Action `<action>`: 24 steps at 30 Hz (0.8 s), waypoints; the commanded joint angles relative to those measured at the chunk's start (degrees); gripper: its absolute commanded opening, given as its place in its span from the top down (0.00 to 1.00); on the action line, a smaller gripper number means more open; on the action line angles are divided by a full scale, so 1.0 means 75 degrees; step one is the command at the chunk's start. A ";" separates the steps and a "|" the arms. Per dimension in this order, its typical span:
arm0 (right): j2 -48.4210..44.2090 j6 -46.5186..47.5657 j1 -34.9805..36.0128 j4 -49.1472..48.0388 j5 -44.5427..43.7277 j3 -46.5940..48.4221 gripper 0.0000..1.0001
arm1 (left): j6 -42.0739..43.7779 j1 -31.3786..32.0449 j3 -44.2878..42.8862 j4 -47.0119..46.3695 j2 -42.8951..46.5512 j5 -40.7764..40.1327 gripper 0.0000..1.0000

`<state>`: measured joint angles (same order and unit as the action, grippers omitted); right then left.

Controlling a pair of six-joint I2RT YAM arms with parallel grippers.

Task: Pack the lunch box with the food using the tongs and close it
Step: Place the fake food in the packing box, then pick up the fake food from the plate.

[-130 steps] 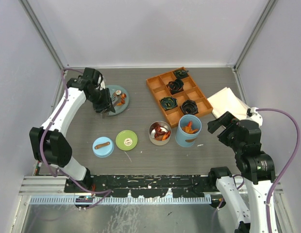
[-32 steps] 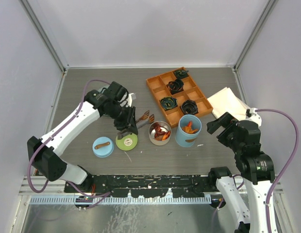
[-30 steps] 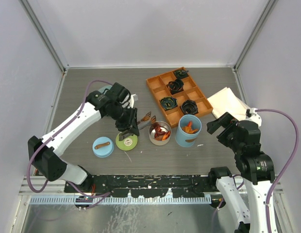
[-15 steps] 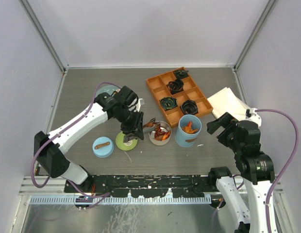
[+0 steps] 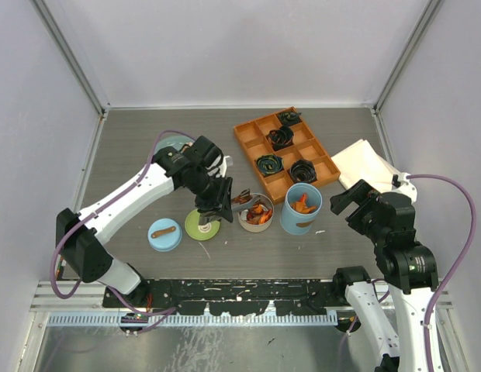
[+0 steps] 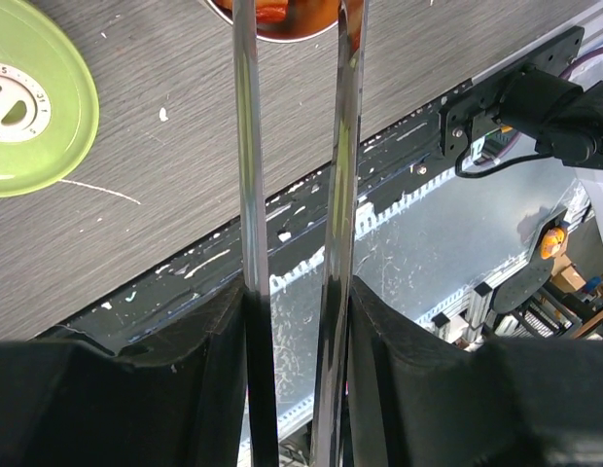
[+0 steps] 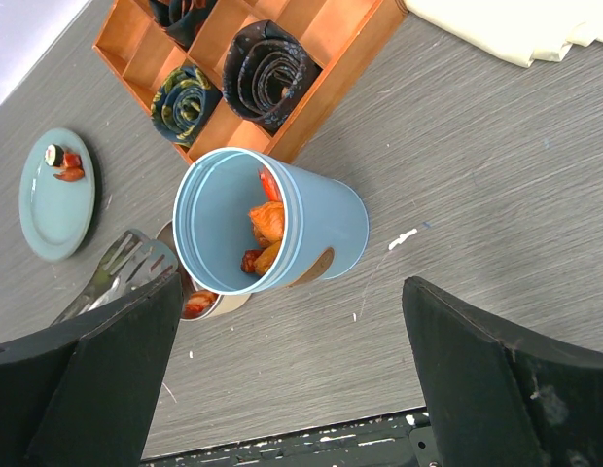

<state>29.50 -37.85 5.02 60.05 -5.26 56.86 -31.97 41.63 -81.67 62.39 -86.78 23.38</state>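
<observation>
Tongs (image 6: 251,195), tips cropped, gripped by left end effector (image 6: 297,326); right end effector (image 7: 292,288) gaping

On the surface (image 5: 147,124), a near row runs left to right: round blue lid (image 5: 164,234), round green lid (image 5: 198,229), shallow round steel tin (image 5: 256,229), tall light-blue cylinder (image 5: 300,221). Small food chunks (image 5: 261,214) lie in both containers. Slim grey metal tongs (image 5: 242,198) end at the tin's left rim. Behind the row lie an orange compartment tray (image 5: 265,125) on the right and a flat teal plate (image 7: 53,214) on the left.
</observation>
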 commanded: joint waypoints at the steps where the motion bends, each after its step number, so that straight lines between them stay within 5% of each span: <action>1: -0.0066 0.0007 -0.0024 -0.0268 -0.0073 0.0067 0.00 | 0.0046 0.0028 -0.0410 -0.0195 0.0099 0.0121 0.60; 11: -0.0064 -0.0005 -0.0024 -0.0267 -0.0061 0.0106 0.00 | 0.0219 -0.0165 -0.0811 0.0083 0.0196 -0.0546 0.61; 24: 0.0017 0.0041 -0.0024 -0.0268 -0.0132 0.0122 0.00 | 0.0837 -0.3027 -0.1024 -0.0073 -0.0179 -0.0063 0.60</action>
<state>29.50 -37.85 5.02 60.03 -5.30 56.86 -28.77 23.64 -85.95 62.94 -87.02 20.91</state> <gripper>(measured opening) 0.997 0.400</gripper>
